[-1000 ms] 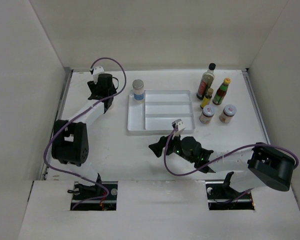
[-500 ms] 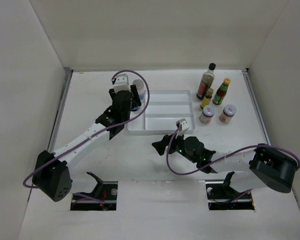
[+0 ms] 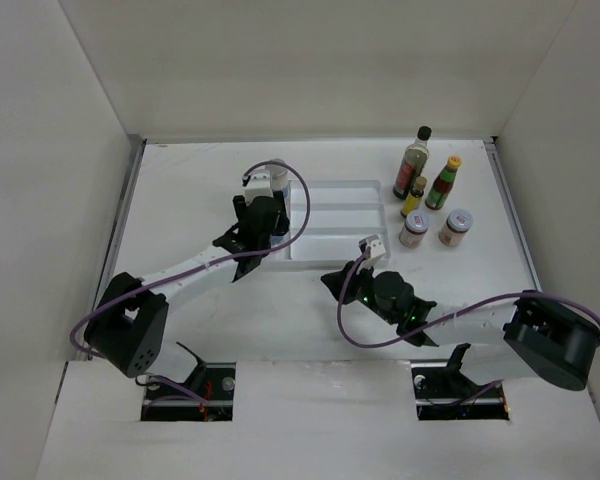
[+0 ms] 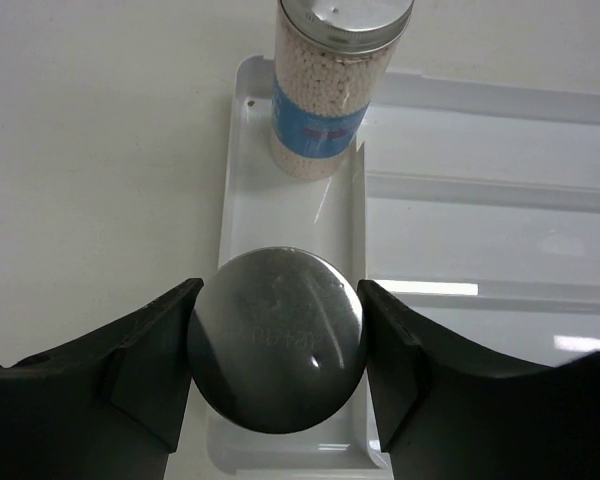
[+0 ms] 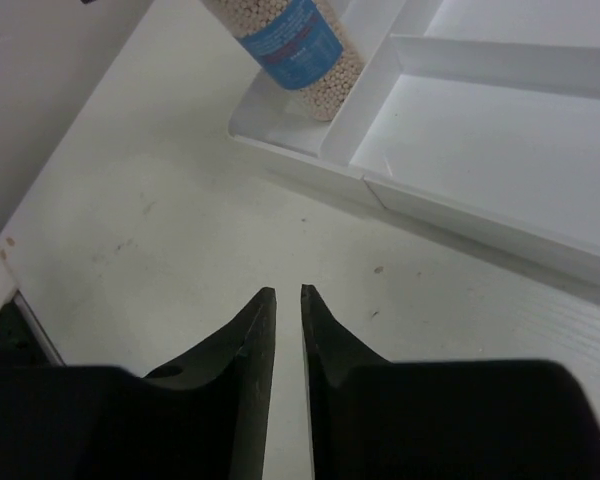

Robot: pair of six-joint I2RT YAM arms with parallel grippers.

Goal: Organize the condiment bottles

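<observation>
Left gripper (image 4: 278, 335) clamps a grey-lidded round jar (image 4: 275, 360) above the white plastic divided tray (image 4: 480, 240), left side; off-centre, it may snag the divider (image 4: 361, 210). Right gripper (image 5: 288, 290) nearly closed, empty.

Look at the held jar (image 4: 276, 345): its lid is brushed grey metal with a soft sheen. The standing jar (image 4: 325, 100) has a clear, glossy wall, a pale granular fill and a shiny blue label. Your tray (image 4: 480, 230) is smooth, glossy white plastic, and the table (image 5: 150, 230) is matt white and lightly scuffed.
</observation>
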